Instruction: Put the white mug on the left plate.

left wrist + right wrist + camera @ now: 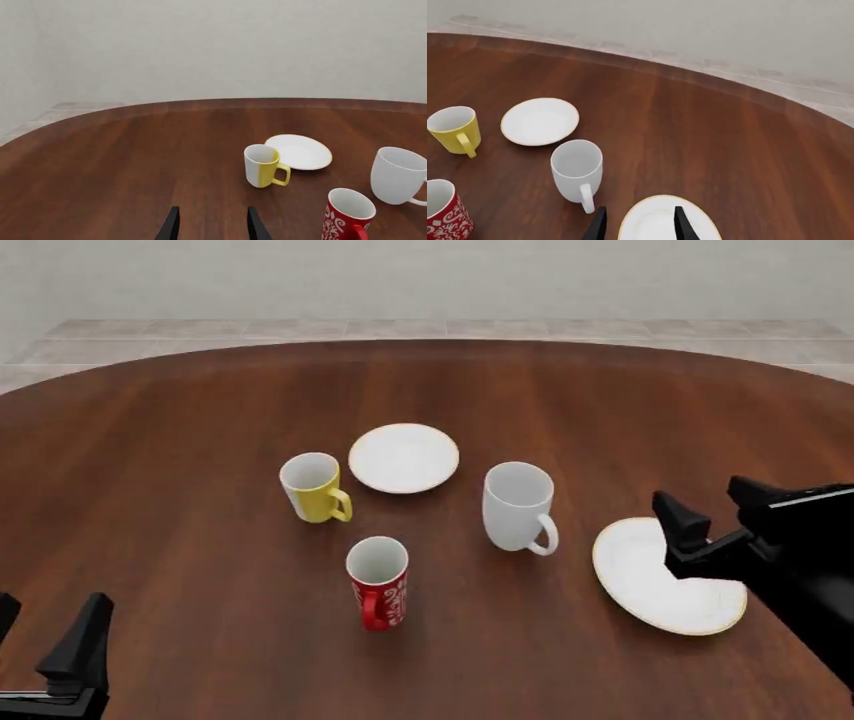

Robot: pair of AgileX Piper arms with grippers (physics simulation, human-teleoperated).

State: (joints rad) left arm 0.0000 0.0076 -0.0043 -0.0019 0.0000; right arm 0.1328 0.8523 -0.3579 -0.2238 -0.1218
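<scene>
The right gripper hangs with its two dark fingers spread apart and nothing between them, above the inner edge of the larger gold-rimmed plate near the table's right edge. It touches neither the plate nor any mug. The left gripper, at the near left corner of the wooden table, also has its fingers parted and empty (the left wrist view shows bare wood between the tips).

The white mug is plain, glossy and all white, standing upright with its mouth open to the ceiling and its loop handle turned toward the near edge and slightly right. It looks the tallest and widest of the three mugs. It stands around the middle of the table, a little toward the right edge, just beside the larger plate but apart from it.

The left plate, round and white with a thin golden rim, lies farther toward the far edge, near the mug. The yellow mug stands just beside it, and the red patterned mug nearer the near edge.
</scene>
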